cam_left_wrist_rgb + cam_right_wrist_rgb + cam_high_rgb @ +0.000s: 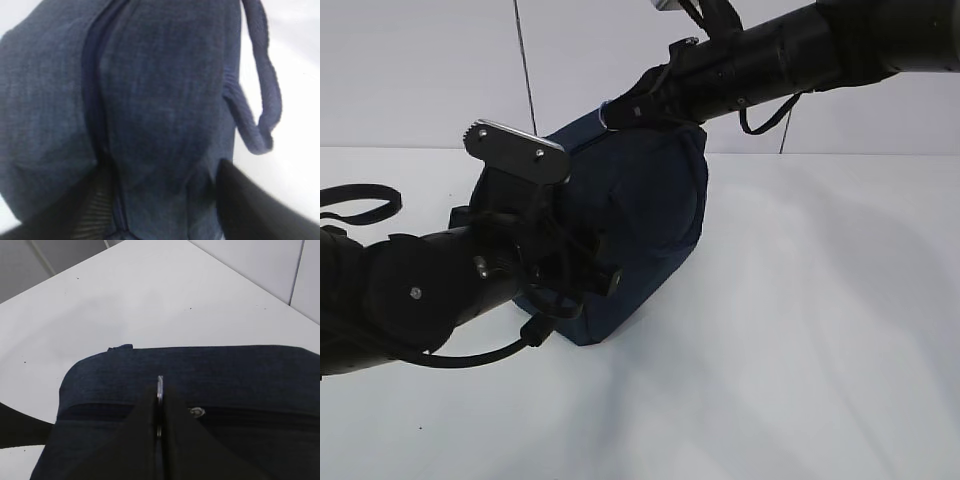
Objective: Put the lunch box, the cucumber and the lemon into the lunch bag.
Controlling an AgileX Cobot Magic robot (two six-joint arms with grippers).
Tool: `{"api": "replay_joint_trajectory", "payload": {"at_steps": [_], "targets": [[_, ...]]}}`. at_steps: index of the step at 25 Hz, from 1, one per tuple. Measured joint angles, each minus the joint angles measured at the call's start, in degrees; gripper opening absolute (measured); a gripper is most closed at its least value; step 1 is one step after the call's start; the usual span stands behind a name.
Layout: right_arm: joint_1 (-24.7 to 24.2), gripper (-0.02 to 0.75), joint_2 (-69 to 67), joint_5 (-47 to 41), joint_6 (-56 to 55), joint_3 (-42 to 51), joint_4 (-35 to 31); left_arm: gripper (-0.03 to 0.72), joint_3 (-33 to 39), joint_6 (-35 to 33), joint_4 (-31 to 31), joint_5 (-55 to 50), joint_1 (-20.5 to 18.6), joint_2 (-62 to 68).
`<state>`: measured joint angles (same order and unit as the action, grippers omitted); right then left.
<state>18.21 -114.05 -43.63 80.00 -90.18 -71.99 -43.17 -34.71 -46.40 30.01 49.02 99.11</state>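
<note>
The bag (640, 215) stands on the white table (820, 330), dark navy, its zipper (240, 412) closed as far as the views show. The right gripper (159, 405) comes down onto the bag's top; its two black fingers (177, 440) are pressed together on a thin metal ring (160, 385), the zipper's pull, which stands edge-on between the tips. Just right of those tips a small silver stud (196, 412) sits on the zipper line. The left gripper (165, 200) is pushed against the bag's side, jaws apart, one finger (85, 205) left of the zipper seam and the other at the lower right, with fabric bulging between them; whether they pinch it cannot be told. A loop handle (267, 100) hangs to the right of that gripper, over the table. No writing, brand or label can be read on the bag or arms. Box, cucumber and lemon are not in sight in any view
</note>
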Motion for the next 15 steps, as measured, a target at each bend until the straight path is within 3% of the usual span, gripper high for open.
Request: {"api": "replay_joint_trajectory", "payload": {"at_steps": [5, 6, 9, 15], "targets": [[0.0, 0.02, 0.0, -0.64, -0.26, 0.0, 0.26, 0.104, 0.0, 0.0, -0.28, 0.59, 0.0, 0.34], [0.0, 0.02, 0.0, -0.68, -0.25, 0.0, 0.26, 0.069, 0.0, 0.0, -0.13, 0.59, 0.0, 0.34], [0.0, 0.02, 0.0, -0.77, -0.25, 0.0, 0.26, 0.021, 0.0, 0.0, 0.09, 0.48, 0.0, 0.34], [0.0, 0.02, 0.34, 2.74, -0.25, -0.13, 0.26, 0.012, -0.03, 0.0, 0.35, -0.75, 0.0, 0.34]]}}
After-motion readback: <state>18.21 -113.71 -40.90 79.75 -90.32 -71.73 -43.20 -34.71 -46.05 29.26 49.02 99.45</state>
